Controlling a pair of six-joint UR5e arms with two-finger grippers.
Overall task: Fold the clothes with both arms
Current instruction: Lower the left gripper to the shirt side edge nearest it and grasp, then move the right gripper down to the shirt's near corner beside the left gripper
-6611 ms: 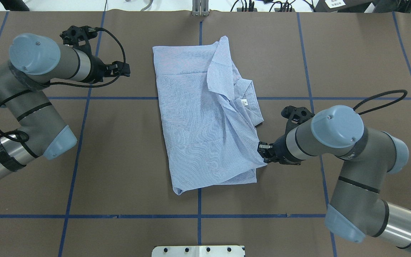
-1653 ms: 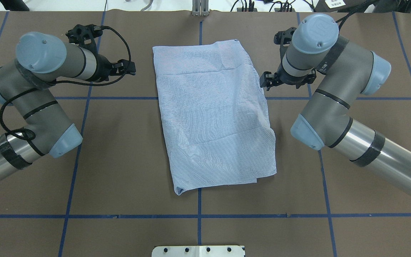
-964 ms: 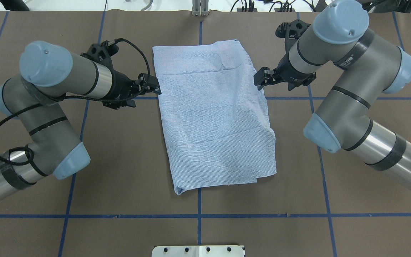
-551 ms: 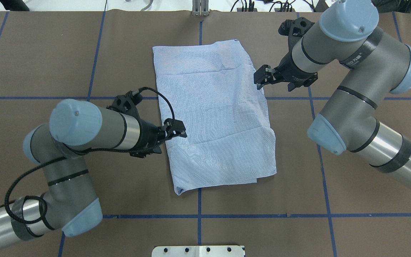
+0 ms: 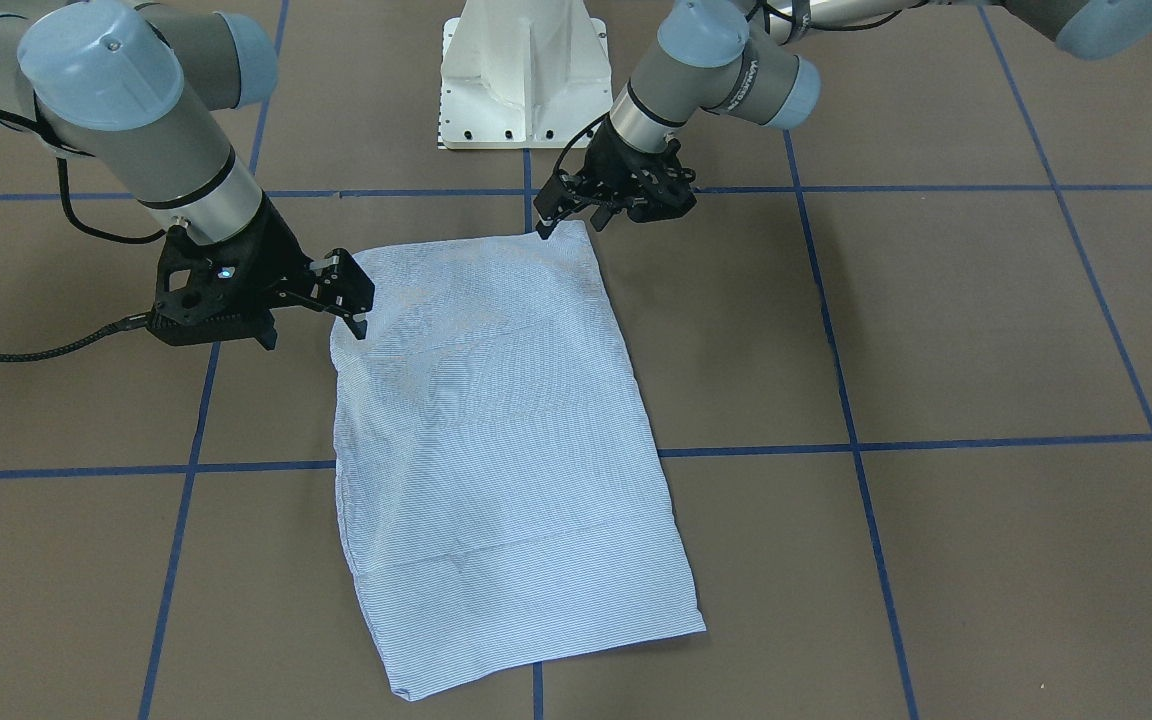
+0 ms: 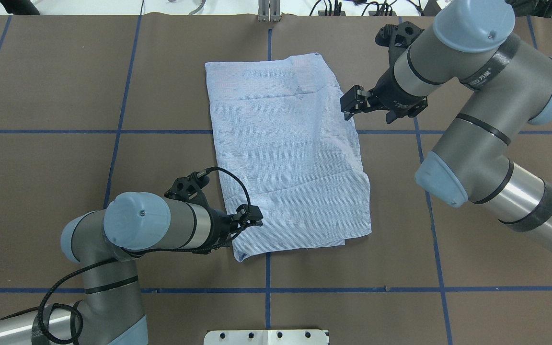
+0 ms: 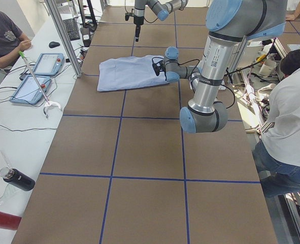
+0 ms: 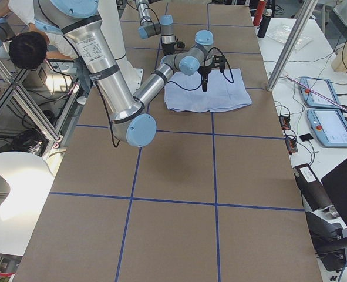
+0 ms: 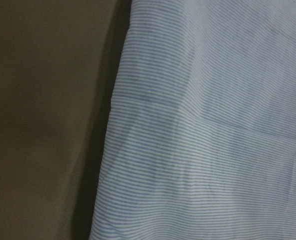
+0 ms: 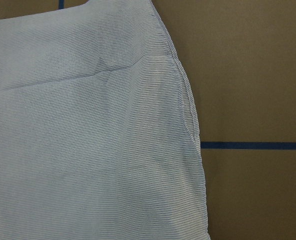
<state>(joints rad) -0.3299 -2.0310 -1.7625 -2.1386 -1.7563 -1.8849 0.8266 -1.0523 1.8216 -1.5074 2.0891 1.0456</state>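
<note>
Shirt point(image 6: 285, 158): likely light, limp, layers prone to slide | best pinched through all layers at side edges | left gripper point(image 6: 251, 218), right gripper point(image 6: 347, 105): fingers spread, empty.

A light blue shirt point(image 6: 285, 158), finely striped in white, lies between black jaws on a brown surface point(image 6: 472, 316) gridded with blue tape lines point(image 6: 352, 289). The left arm point(image 6: 180, 230) and right arm point(image 6: 467, 143) are grey, with light blue joint caps, silver segments and black cables. The base point(image 5: 521, 70) behind the jaws is white.
</note>
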